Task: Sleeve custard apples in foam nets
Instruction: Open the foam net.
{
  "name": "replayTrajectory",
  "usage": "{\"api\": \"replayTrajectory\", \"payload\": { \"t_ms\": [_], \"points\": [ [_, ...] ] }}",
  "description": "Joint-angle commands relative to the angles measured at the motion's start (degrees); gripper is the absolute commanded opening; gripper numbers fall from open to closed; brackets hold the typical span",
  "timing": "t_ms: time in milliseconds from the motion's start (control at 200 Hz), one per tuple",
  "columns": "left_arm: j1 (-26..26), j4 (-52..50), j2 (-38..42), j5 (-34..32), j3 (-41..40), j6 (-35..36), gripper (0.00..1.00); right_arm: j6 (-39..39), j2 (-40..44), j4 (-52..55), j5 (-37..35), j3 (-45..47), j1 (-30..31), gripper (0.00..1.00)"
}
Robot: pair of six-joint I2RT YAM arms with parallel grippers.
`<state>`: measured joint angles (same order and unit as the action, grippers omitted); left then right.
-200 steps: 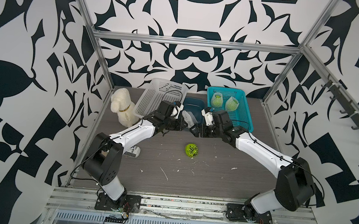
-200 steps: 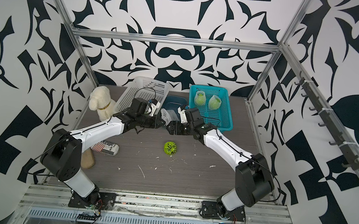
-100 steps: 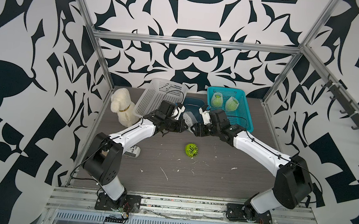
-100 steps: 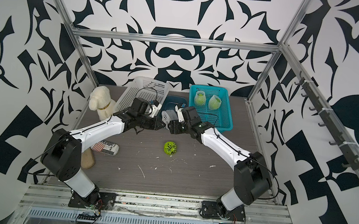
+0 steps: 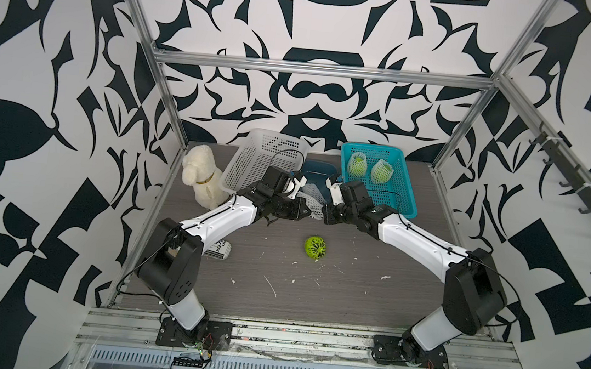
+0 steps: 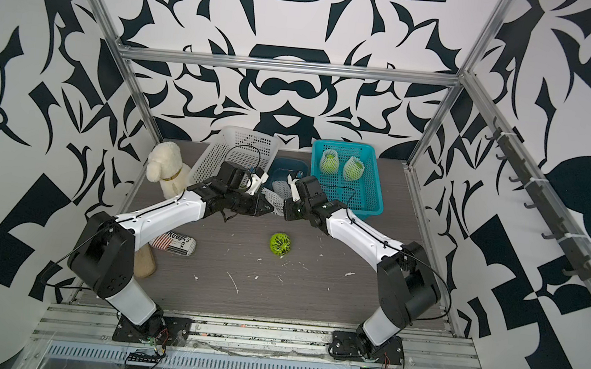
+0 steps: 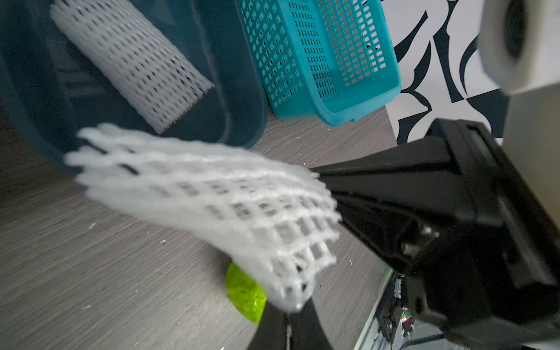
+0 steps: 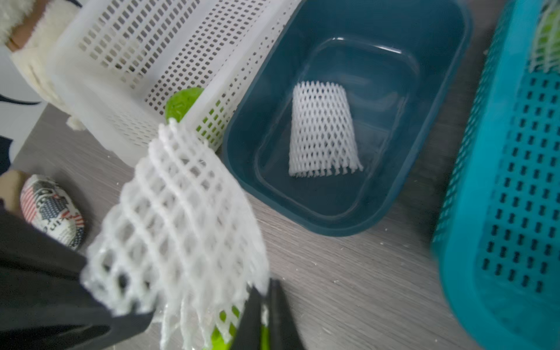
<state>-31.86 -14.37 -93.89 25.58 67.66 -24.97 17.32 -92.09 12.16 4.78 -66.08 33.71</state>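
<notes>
White foam net (image 7: 212, 206) hangs between the left end effector (image 7: 290, 315) and right end effector (image 8: 264, 294), both clamped on it, seemingly at opposite edges. The bare custard apple (image 5: 315, 247) lies nearby on the tabletop (image 5: 350, 290). Stretching too hard could tear the mesh or slip a grip.

White foam net (image 7: 218, 206), glossy plastic tub (image 8: 424, 169)

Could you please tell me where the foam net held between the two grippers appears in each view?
In a top view: foam net mid-table, just before the dark blue tub.
In a top view: likewise, before the tub.
Left wrist: blurred foreground, overlapping the tub.
Right wrist: foreground, beside the tub.
Shared landmark: the tub.
</notes>
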Motion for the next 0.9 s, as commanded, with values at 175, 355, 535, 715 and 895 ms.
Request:
{"api": "replayTrajectory", "payload": {
  "t_ms": [175, 355, 535, 715, 895],
  "points": [
    [-0.1, -7.5, -1.6, -6.9, 2.9, 2.8, 0.06, 1.3, 3.6, 0.2, -7.1, -0.8, -0.5, 0.00],
    [-0.8, -11.2, -2.9, -10.4, 5.3, 4.8, 0.06, 3.0, 4.5, 0.8, -7.1, -0.6, -0.7, 0.00],
    [-1.4, -12.1, -3.3, -13.3, 6.6, 5.5, 0.06, 3.6, 4.3, 1.4, -2.9, -1.3, -0.7, 0.00],
    [-1.4, -9.0, -2.4, -13.4, 6.0, 4.9, 0.01, 2.4, 5.4, 3.0, 4.1, -1.7, -0.8, 0.19],
    [-1.4, -8.4, -2.0, -13.5, 6.6, 7.4, 0.00, 0.8, 8.2, 7.4, 7.4, -3.0, -1.9, 0.54]
  ]
}}
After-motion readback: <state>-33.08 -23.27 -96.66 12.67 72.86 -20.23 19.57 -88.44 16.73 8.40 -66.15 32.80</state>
